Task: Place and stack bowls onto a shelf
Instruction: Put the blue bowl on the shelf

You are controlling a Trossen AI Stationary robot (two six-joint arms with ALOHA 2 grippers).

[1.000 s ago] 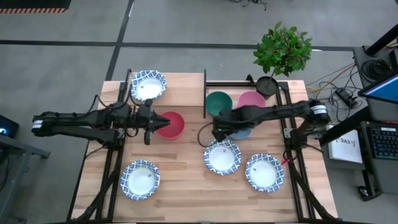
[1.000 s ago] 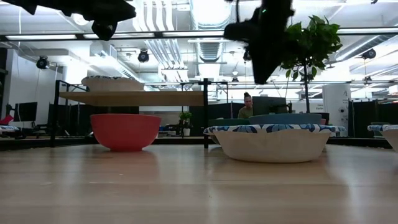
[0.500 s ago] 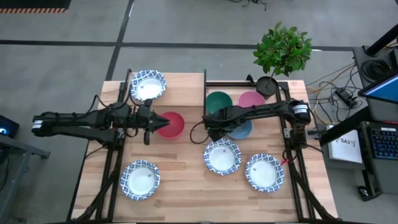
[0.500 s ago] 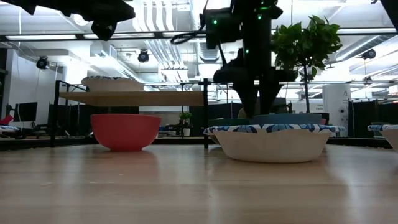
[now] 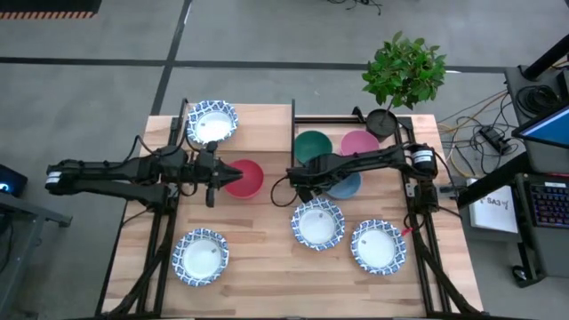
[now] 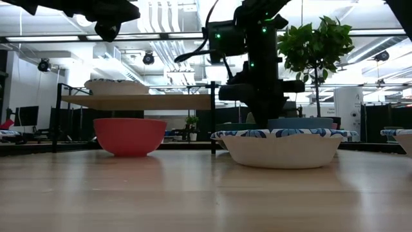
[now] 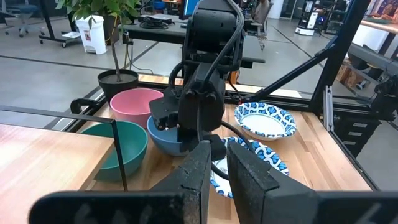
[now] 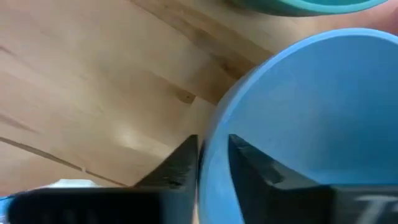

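My right gripper (image 5: pixel 300 184) is down at the left rim of the blue bowl (image 5: pixel 345 185), which stands on the table between the green bowl (image 5: pixel 313 147), the pink bowl (image 5: pixel 360 142) and a white patterned bowl (image 5: pixel 317 222). It is closing on that rim. My left gripper (image 5: pixel 220 176) hangs shut and empty high above the red bowl (image 5: pixel 245 178), in front of the shelf (image 6: pixel 138 101). One white bowl (image 5: pixel 212 123) rests on the shelf board. Three more white bowls (image 5: pixel 200 256) (image 5: pixel 378 246) sit on the near tabletop. My right gripper (image 8: pixel 213 168) straddles the blue bowl's left rim (image 8: pixel 210 134), one finger (image 8: pixel 177 171) outside the wall and one finger (image 8: pixel 252 171) inside the hollow. The fingers come from above, pointing down. The bowl stands upright with its base on the table.
The black pot with the green plant (image 5: pixel 384 123) stands at the far right corner behind the pink bowl. Black frame posts (image 6: pixel 212 116) edge the shelf. Bare tabletop (image 5: pixel 267 258) lies between the near white bowls. A person (image 6: pixel 255 111) sits far off in the room.
My right gripper has come down from above the bowls onto the blue bowl's left rim, where its fingers, apart half a second ago in the low view, are now closing. The blue bowl has stayed on the table.
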